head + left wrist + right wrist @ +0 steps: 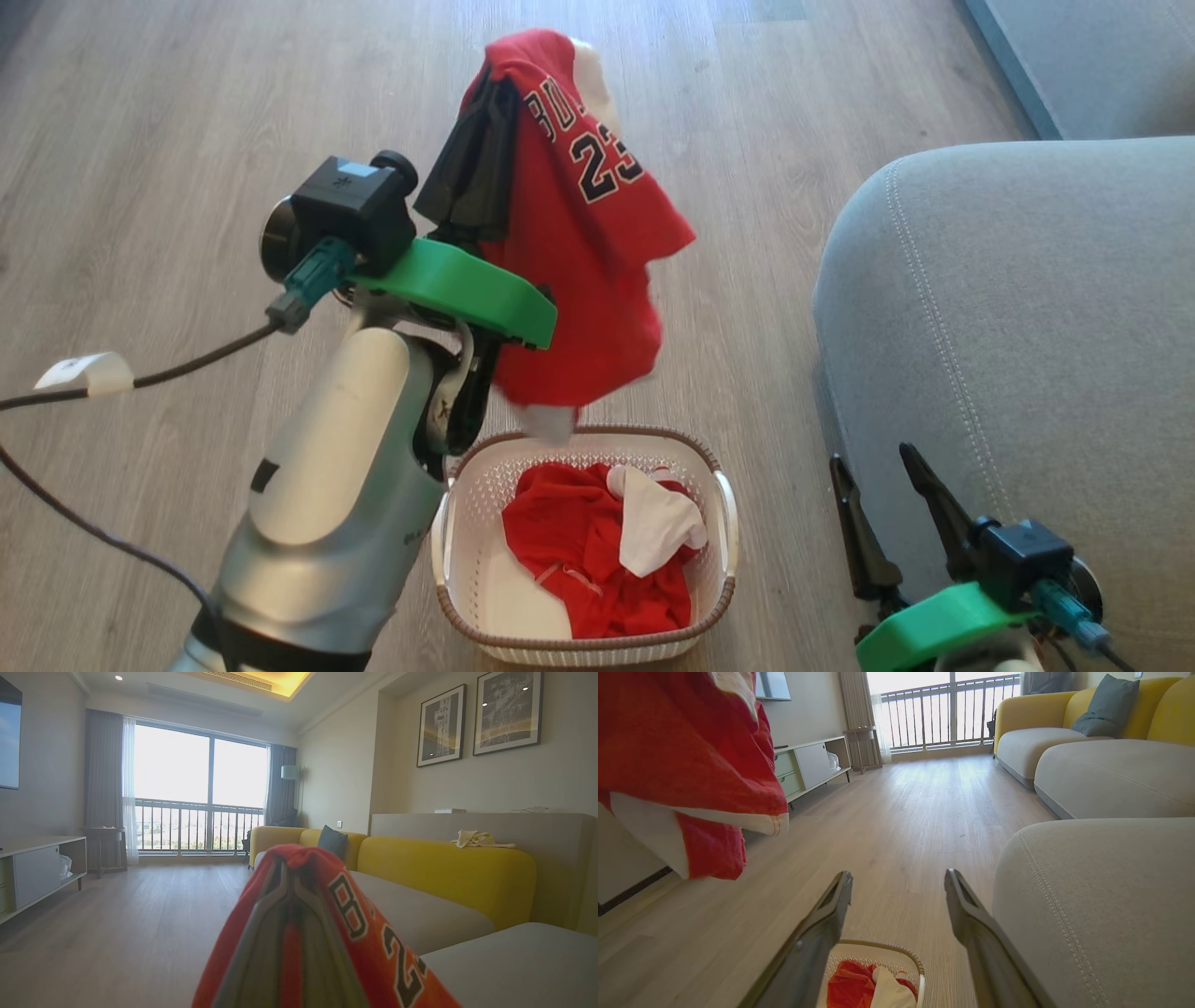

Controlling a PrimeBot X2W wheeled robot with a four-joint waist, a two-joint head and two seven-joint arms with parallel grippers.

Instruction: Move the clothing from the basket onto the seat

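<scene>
Left end effector (288,877) — clamped on the red jersey (588,280), which we log hanging above the basket (721,504); "23" legible, lettering above it folded and unreadable. Right end effector (870,455) — spread wide, empty, beside the seat (1027,327). More red clothing (569,551) lies in the basket.

**ITEM COUNT**

You have two hands in view: the left hand (485,103) and the right hand (897,873). Count one basket (597,642). Count one jersey (597,280) outside it. The red and white clothing (569,551) inside it is bunched, so you cannot count those pieces. Count three grey seat cushions (1101,905) along the sofa, one dark pillow (1108,704), and two framed pictures (441,725).
</scene>
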